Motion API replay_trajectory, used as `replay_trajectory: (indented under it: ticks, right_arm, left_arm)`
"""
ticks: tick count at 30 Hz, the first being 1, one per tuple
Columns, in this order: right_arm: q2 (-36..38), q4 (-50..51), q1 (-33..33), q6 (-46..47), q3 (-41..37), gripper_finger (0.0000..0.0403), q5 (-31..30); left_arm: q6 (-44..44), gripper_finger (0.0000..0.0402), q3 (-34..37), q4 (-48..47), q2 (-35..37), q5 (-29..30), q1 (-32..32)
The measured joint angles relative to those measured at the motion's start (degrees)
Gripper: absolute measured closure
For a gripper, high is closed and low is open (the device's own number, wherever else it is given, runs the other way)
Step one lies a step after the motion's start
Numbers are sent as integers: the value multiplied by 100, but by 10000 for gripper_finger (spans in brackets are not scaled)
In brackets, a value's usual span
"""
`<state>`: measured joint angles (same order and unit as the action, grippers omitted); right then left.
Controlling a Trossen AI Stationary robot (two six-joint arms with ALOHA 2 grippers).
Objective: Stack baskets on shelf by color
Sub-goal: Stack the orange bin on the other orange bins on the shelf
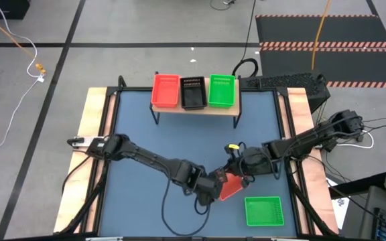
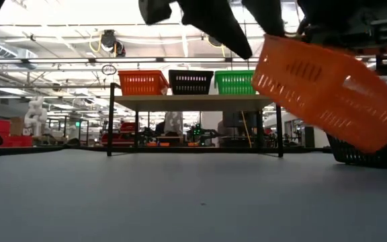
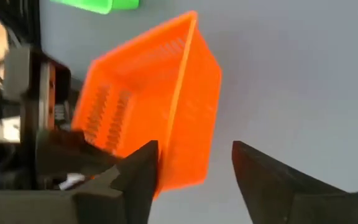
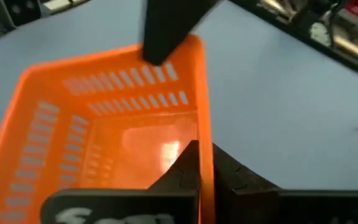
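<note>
Lower centre of the high view: the right gripper (image 1: 238, 175) is clamped on the rim of a red basket (image 1: 230, 187), held tilted above the blue table (image 1: 146, 134). The left gripper (image 1: 214, 191), jaws spread wide, sits at the basket's opposite side. A green basket (image 1: 264, 211) lies at lower right. On the shelf (image 1: 196, 109), upper centre, stand red, black and green baskets.
</note>
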<state>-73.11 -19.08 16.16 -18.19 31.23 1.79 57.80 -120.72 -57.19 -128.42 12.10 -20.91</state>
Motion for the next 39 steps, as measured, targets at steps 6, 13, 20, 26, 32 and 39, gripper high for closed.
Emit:
replay_trajectory:
  ticks: [6,13,20,26,32,39]
  right_arm:
    - [-121,-391,42,-102,-115,403,-75]
    - [-141,-269,33,-164,-131,403,-144]
    - [-117,-60,37,-222,-108,403,-432]
    - [-119,-164,40,-45,-107,401,-406]
    - [-30,-305,66,-14,-88,356,-485]
    - [803,-638,295,309,-88,278,-2474]
  left_arm:
    - [892,168,487,666,-17,88,-36]
    - [1111,194,1076,1111,0,554,109]
    - [1024,307,917,1367,-31,500,103]
    - [283,390,884,1296,-33,-51,190]
    - [-247,387,903,624,5,177,92]
    - [-1674,393,879,-121,505,645,-57]
